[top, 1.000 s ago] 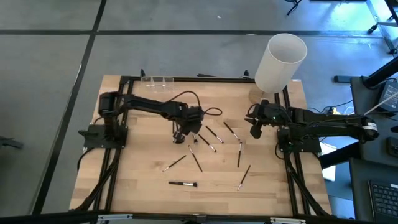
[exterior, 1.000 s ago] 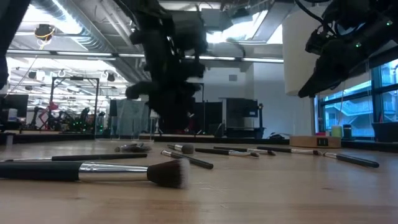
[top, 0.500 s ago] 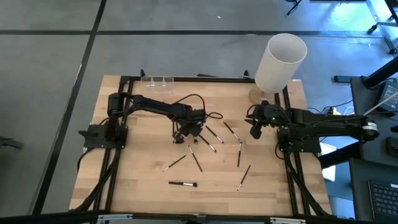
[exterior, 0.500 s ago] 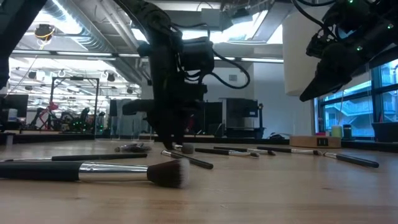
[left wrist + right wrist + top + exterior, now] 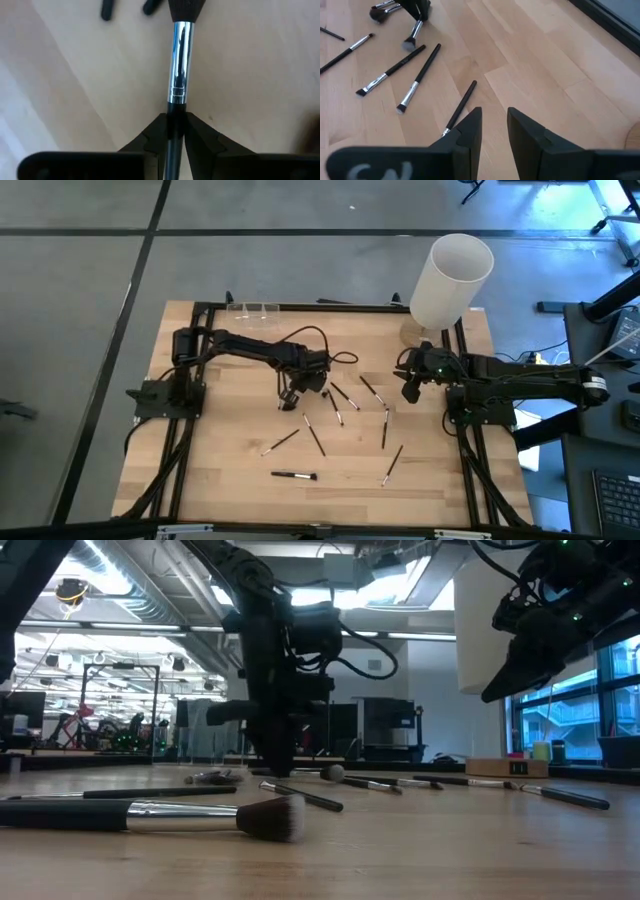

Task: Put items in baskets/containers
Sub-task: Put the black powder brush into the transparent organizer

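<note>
Several thin makeup brushes lie flat and scattered over the middle of the wooden table. My left gripper points down among them, shut on one brush with a silver ferrule and dark bristles. The brush's round head shows beside the fingers in the low view. The clear containers stand at the table's far edge. My right gripper hangs open above the right part of the table, with nothing between its fingers. My left gripper pinches the brush's dark handle, just behind the silver ferrule, between its two fingers. The fingers come from above, pointing down. The brush lies about level, low at the table; whether it is lifted clear I cannot tell.
A tall white cylinder stands at the far right corner. A thicker brush lies near the front edge. More brushes lie between the two grippers. Black frame rails run along the table's sides.
My left gripper has come down to the table among the brushes and has taken hold of one brush. That brush's head has shifted sideways, away from the fingers, and stands slightly higher than before.
</note>
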You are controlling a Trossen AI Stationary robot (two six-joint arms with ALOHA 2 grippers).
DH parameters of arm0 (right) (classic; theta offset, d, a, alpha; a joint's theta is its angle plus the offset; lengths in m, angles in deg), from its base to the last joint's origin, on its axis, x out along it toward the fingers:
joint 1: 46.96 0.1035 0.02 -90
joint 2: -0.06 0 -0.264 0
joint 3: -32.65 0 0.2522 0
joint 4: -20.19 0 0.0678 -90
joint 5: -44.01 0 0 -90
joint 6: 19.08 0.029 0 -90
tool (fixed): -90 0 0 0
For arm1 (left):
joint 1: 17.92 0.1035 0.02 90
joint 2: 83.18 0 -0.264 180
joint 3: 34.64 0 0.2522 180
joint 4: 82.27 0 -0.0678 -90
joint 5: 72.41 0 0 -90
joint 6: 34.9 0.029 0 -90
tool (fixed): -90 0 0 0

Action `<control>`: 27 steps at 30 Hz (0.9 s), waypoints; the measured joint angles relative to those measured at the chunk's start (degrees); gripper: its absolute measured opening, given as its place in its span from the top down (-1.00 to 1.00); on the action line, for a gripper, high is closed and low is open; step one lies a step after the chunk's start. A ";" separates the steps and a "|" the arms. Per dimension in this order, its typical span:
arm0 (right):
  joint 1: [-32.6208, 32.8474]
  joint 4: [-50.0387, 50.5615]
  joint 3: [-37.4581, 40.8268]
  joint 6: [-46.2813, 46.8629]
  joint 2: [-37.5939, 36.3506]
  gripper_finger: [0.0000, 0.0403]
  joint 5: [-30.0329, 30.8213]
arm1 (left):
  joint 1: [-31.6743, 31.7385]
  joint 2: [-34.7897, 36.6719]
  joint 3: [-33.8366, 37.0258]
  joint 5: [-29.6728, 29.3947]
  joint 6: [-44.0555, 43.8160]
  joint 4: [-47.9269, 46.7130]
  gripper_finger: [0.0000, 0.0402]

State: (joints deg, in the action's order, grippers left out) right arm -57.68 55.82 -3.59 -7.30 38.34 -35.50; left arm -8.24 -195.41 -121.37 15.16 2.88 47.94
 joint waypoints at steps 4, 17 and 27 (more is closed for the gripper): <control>0.00 0.03 0.00 0.02 0.00 0.54 0.00 | 0.33 1.78 0.04 -0.03 -1.07 -0.58 0.72; 0.01 0.04 0.02 1.29 0.00 0.54 0.01 | 11.50 18.82 2.14 -11.55 -16.75 11.64 0.72; 0.04 0.29 0.04 1.72 0.02 0.54 -0.03 | 29.02 26.19 19.66 -15.20 -31.94 41.11 0.71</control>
State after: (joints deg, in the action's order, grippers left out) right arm -57.64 56.11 -3.55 -5.58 38.36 -35.54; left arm 20.78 -169.22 -101.71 -0.03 -29.06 89.06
